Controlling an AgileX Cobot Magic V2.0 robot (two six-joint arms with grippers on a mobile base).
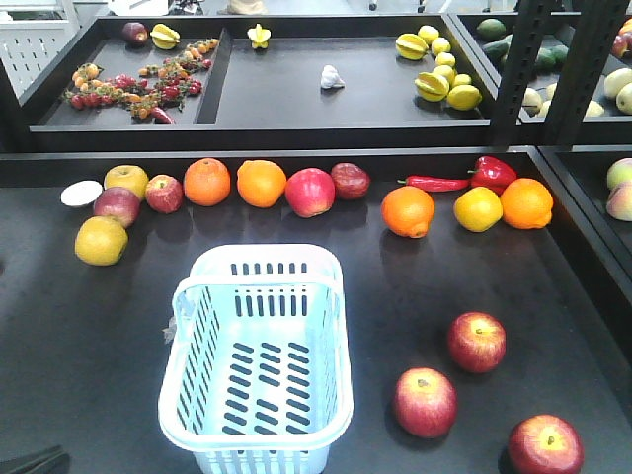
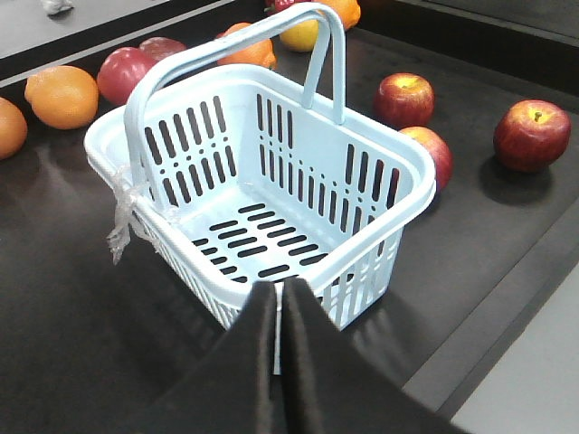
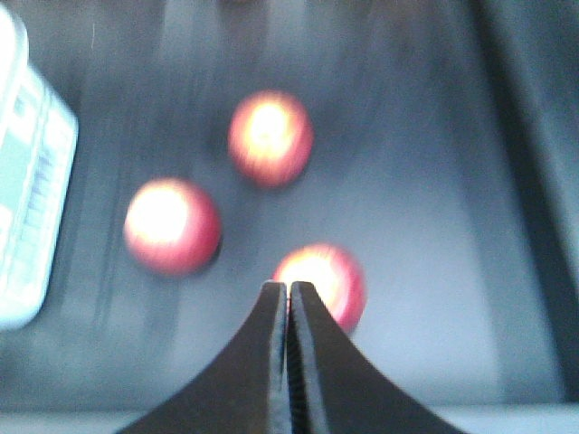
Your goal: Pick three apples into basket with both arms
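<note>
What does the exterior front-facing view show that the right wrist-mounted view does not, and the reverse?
Only the front view: the row of oranges and other fruit behind the basket, a red bell pepper, the upper shelf. Only the right wrist view: the right end effector, jaws shut. Both: the three apples, blurred in the wrist view, and the basket, of which the wrist view shows only an edge.

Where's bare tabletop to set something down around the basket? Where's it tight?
Largest bare patch: black tabletop left of the pale blue slotted plastic basket, in front of the yellow fruit. Another lies between the back fruit row and the three red apples. Crowded: the back row, and the front right corner by the apples.
</note>
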